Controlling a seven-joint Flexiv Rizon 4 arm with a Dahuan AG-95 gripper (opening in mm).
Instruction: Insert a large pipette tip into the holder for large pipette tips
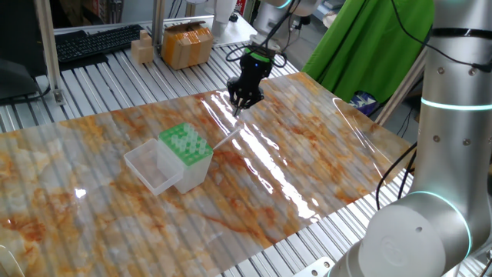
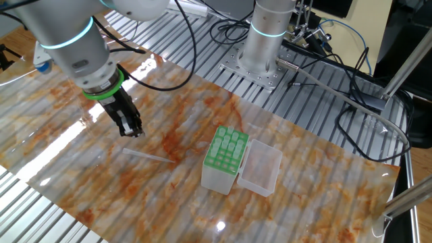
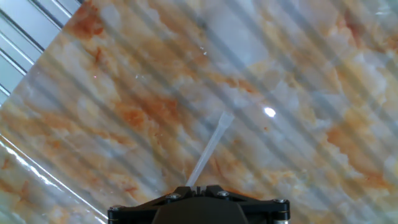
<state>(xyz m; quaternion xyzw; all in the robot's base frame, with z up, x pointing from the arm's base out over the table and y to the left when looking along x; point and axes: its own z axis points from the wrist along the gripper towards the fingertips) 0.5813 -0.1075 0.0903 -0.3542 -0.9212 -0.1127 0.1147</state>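
Marbled orange-and-white sheeting covers the desk [image 1: 323, 154], which rests on a ribbed metal frame. Lying flat on this sheet is the large pipette tip [image 2: 146, 156], a slender translucent cone, well apart from any grip and just beside the holder for large pipette tips [image 2: 225, 160]. In the other fixed view the tip sits to the left of the holder; in one fixed view it appears as a pale streak [image 1: 225, 140] to the right of the green rack [image 1: 185, 144]. The holder stands upright, its green rack plate showing a grid of holes, and its clear lid [image 2: 259, 168] is swung open and lies flat against the box's side.

The hand [image 2: 133, 130] hangs above the desk, near the tip but not touching it, with nothing between its fingers; the fingers are shut together. In one fixed view the hand [image 1: 244, 100] is poised over the far end of the tip. The hand view looks down along the tip [image 3: 211, 147], which runs from the lower centre toward the middle of the picture.
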